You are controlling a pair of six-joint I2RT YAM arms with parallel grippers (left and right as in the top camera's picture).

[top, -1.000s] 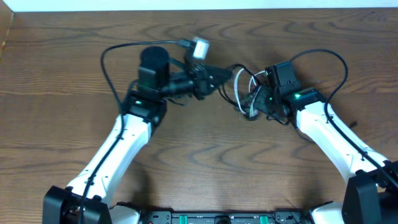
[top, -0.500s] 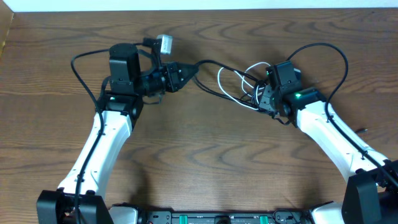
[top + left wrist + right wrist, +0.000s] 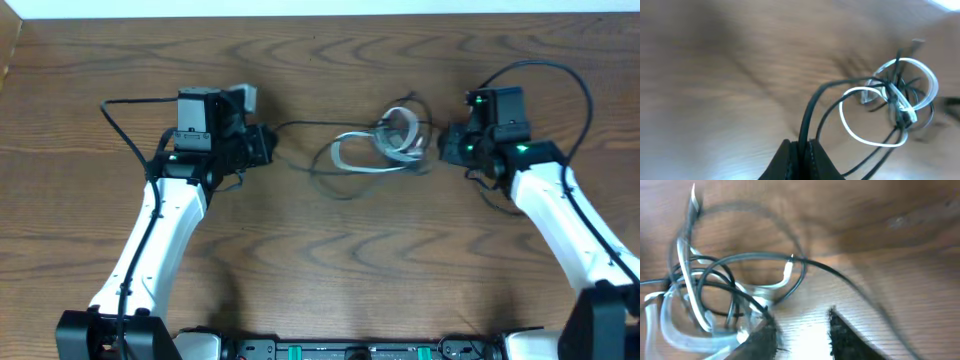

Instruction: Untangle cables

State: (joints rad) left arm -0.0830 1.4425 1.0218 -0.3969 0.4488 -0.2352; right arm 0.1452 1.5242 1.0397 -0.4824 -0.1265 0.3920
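Observation:
The cables hang tangled above mid-table: a white cable (image 3: 350,152) in loops and thin black cables (image 3: 300,127) running left. My left gripper (image 3: 262,145) is shut on a black cable; in the left wrist view the black cable (image 3: 812,112) runs from between the jaws (image 3: 801,150) to the white loops (image 3: 860,117). My right gripper (image 3: 450,145) sits just right of the tangle, open with nothing between its fingers. The right wrist view shows its jaws (image 3: 802,332) apart over bare wood, the white cable (image 3: 690,305) and black loops (image 3: 740,260) to the left.
The wooden table (image 3: 330,270) extends all around. A thick black arm wire (image 3: 120,125) loops left of the left arm, and another (image 3: 570,85) arcs above the right arm. The far table edge (image 3: 320,14) runs along the top.
The left gripper pulled left with the black cable, stretching it out. The right gripper let go of the tangle and moved right. The tangle now swings above the table.

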